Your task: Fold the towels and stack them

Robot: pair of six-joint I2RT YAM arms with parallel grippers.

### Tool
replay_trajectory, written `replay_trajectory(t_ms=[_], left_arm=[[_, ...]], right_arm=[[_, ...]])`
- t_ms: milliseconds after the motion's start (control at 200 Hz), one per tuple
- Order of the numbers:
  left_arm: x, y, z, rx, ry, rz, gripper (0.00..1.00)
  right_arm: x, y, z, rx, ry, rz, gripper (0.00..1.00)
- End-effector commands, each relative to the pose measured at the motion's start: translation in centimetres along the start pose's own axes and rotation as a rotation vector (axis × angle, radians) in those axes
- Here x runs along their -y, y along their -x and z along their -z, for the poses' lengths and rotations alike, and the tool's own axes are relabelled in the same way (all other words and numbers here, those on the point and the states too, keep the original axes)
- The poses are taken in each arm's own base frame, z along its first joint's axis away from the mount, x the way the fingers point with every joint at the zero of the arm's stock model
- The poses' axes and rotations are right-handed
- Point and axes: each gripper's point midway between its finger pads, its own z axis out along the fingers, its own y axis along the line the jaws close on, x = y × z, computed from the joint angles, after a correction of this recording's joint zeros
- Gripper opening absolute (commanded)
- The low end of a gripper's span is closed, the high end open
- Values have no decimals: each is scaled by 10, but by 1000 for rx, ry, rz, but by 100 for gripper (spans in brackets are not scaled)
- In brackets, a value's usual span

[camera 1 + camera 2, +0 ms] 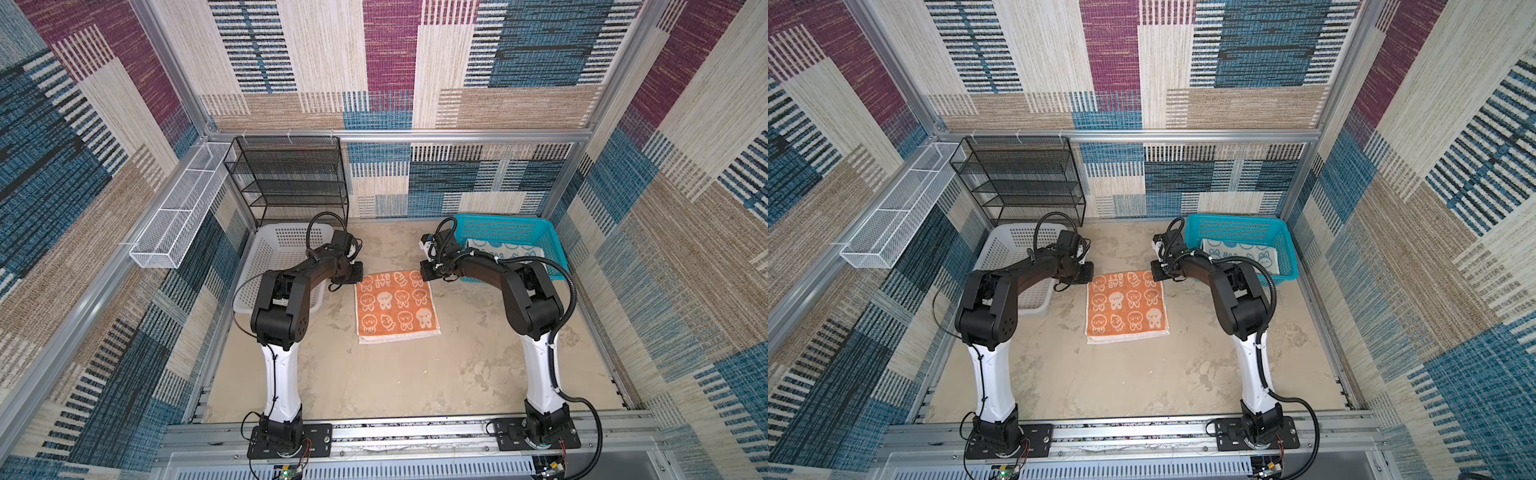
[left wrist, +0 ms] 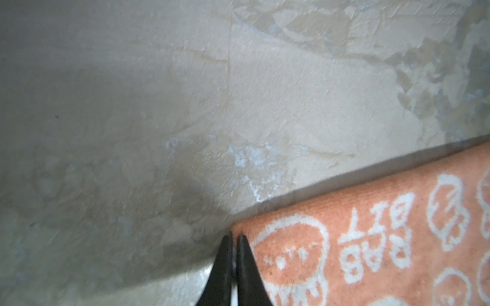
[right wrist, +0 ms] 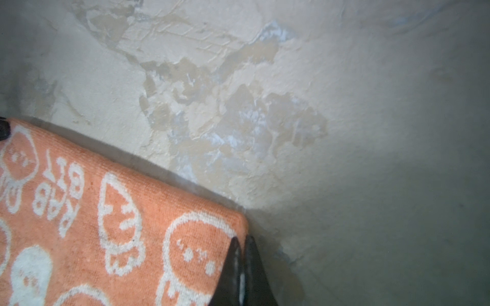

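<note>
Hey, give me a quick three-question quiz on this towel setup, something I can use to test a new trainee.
1. True or false: the left hand and the right hand both hang open above the orange towel.
2. Which corners of that towel do the hands pinch? A, the two near corners; B, the two far corners; C, one near, one far.
3. Fill in: the teal-white rabbit towel lies in the ___ basket.
Key: 1 false, both are shut on its corners; 2 B; 3 teal, the teal basket.
</note>
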Motion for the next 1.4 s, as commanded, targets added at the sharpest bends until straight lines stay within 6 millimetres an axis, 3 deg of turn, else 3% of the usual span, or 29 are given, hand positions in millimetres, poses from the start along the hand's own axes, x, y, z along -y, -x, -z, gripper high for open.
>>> replay_trajectory(t_ms=[0,140,341,581,1012,1247,1392], left_arm=[[-3,0,-1,-4,13,-46,0],[3,7,8,28,-13,-39,0],[14,20,44,157,-57,-26,0],[24,1,71,203,-110,4,0],[40,-78,111,205,-160,32,0],[47,-121,112,158,-188,39,0],[49,-138,111,146,-183,29,0]], right_arm=[[-1,-3,1,-18,-1,3,0],[-5,6,13,3,2,4,0],[-14,15,48,51,12,3,0],[-25,10,85,83,34,-2,0],[-52,-72,111,37,58,-16,0],[-63,-116,115,-5,73,-28,0],[-59,-136,116,-11,64,-50,0]])
